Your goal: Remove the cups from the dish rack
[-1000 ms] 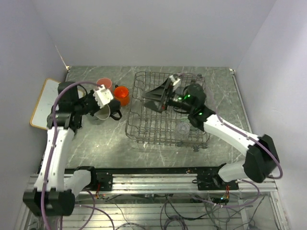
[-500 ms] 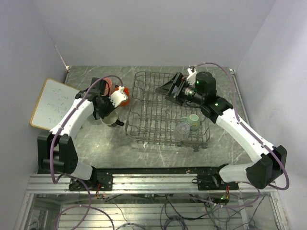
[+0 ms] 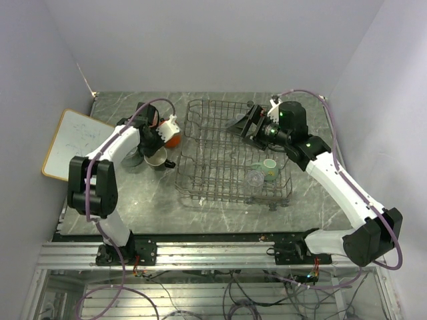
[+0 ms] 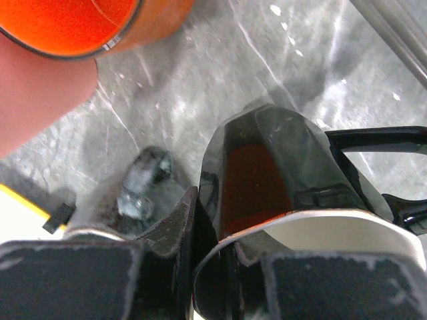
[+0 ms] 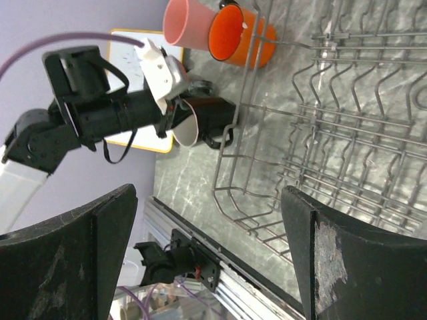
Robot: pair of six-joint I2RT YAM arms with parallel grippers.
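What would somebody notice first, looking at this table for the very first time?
The orange mug and pink tumbler are the brightest things, standing side by side on the table left of the dish rack. Beside them the left pincer grips the black mug by its rim. The right pincer hangs open over the rack's far end, with a mint-green mug and a clear glass at its near right.
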